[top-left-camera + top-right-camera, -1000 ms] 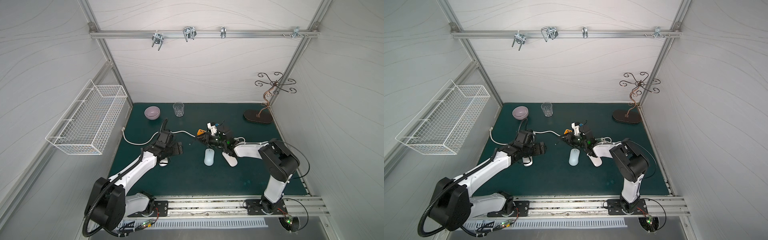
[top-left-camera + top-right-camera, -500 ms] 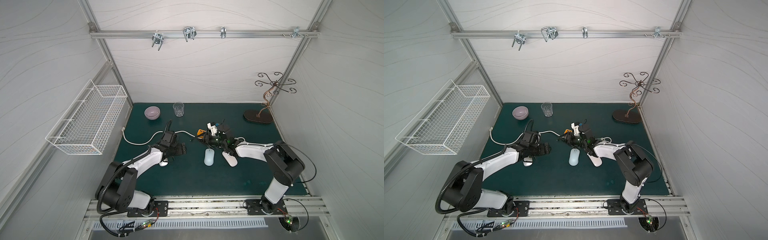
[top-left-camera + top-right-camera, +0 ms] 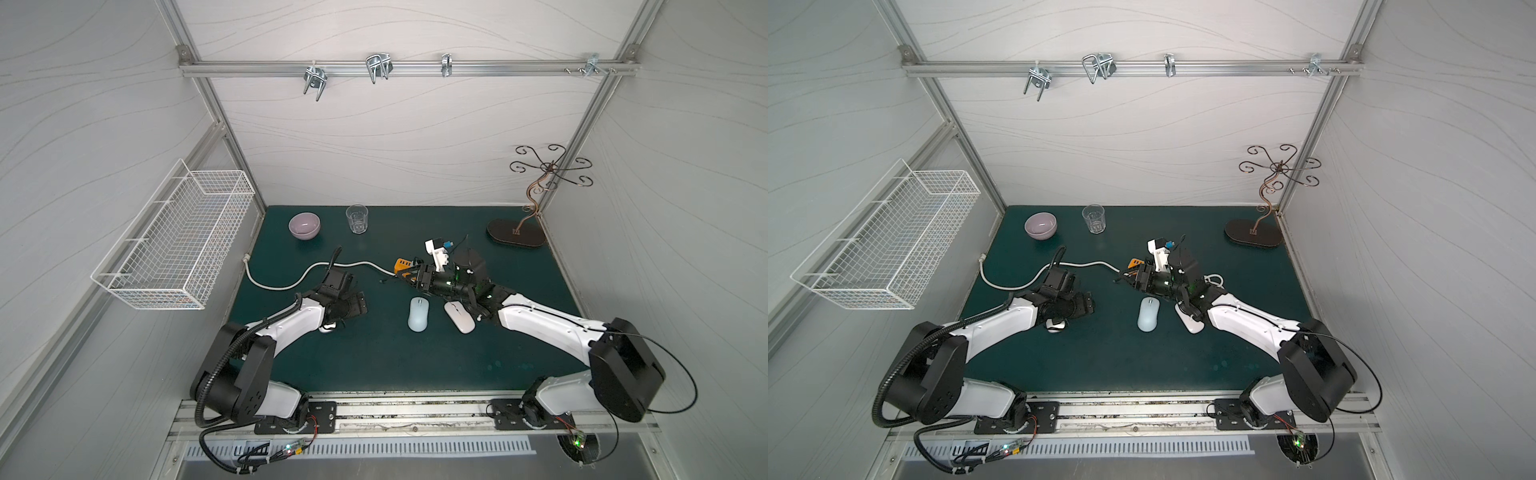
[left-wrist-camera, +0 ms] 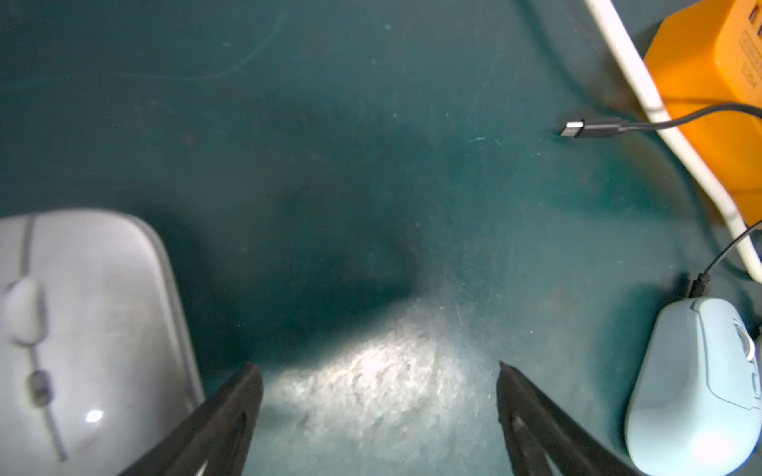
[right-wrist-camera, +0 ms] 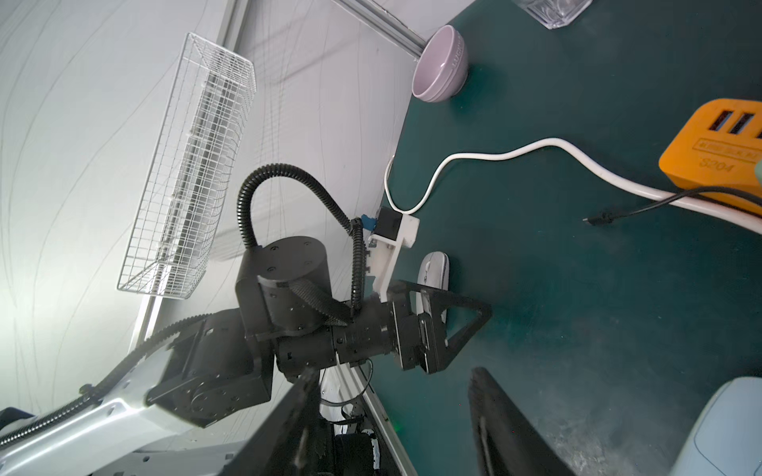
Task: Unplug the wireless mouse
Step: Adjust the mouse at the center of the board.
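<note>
pale blue oval plastic mouse [image 3: 417, 313] mid dark green mat [image 3: 374, 365], long axis near-to-far, wheel end toward back wall. thin black lead [image 4: 699, 285] meets that end. flat white mouse [image 3: 459, 316] just beside it, orange power strip [image 3: 403, 263] just beyond. bare mat toward front rail and left gripper [image 4: 377, 366], which is spread wide, empty. right gripper [image 5: 393, 371] jaws apart, nothing between. loose black USB-C plug [image 4: 575, 130] lies free on the mat.

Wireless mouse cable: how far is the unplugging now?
Done, it seems: a black plug lies free on the mat. In hand: nothing; left gripper and right gripper are open and empty. Left: a thin cable appears to enter the light blue mouse.
</note>
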